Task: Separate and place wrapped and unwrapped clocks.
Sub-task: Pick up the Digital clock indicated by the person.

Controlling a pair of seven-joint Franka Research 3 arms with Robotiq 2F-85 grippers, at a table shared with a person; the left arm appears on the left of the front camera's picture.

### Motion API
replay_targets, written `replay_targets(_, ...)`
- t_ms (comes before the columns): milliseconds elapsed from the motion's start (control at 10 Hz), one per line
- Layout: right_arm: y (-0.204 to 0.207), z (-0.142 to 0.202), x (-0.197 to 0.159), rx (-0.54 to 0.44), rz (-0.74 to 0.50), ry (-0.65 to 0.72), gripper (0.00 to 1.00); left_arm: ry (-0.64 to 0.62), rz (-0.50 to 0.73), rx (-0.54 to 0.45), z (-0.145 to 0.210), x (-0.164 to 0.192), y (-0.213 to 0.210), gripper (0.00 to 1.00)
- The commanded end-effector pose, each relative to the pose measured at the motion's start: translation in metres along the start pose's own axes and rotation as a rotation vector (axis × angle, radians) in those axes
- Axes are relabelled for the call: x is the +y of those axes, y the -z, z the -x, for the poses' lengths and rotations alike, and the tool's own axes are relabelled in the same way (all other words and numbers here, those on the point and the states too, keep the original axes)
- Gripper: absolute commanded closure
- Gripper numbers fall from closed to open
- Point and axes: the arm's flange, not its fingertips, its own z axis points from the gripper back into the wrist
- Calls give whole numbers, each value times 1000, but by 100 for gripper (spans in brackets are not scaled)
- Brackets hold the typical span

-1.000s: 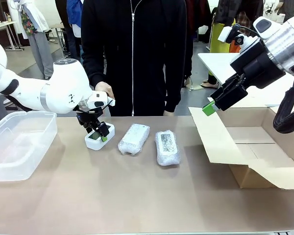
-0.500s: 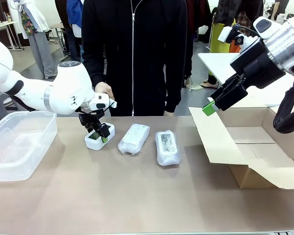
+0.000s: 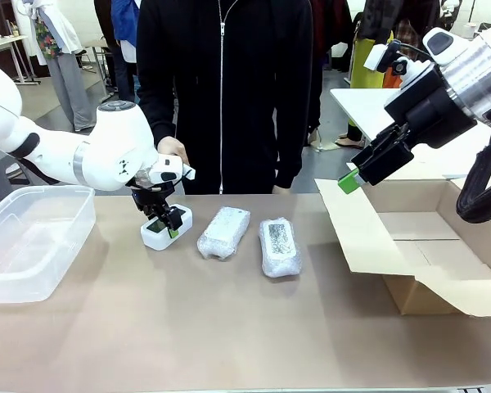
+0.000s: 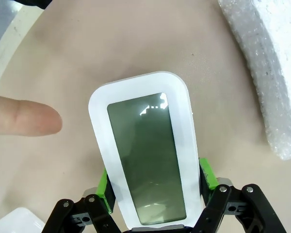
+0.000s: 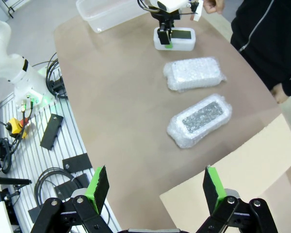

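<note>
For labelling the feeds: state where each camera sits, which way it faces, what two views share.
Front: between the arms, facing across the table at the person; left hand grips the clock, right hand raised.
Left wrist: on the left arm, looking down its pads at the gripped clock.
Right wrist: on the right arm, looking down over the table; its open fingers show.
Shared: front and right wrist show both bundles.

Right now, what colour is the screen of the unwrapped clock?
Grey-green, on the clock with a white frame; clearest in left wrist view.
</note>
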Motion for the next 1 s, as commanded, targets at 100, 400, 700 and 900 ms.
replay_targets(100, 0, 2, 0, 3, -8, 5, 0, -37, -3, -4, -3, 1, -8, 33)
replay_targets(400, 0, 2, 0, 3, -8, 5, 0, -93, 10, -21, 2, -9, -66, 33)
replay_targets(700, 0, 2, 0, 3, -8, 5, 0, -98, 22, -14, 18, -43, -160, 33)
replay_targets(900, 0, 2, 0, 3, -8, 5, 0, -99, 28, -34, 35, -62, -205, 33)
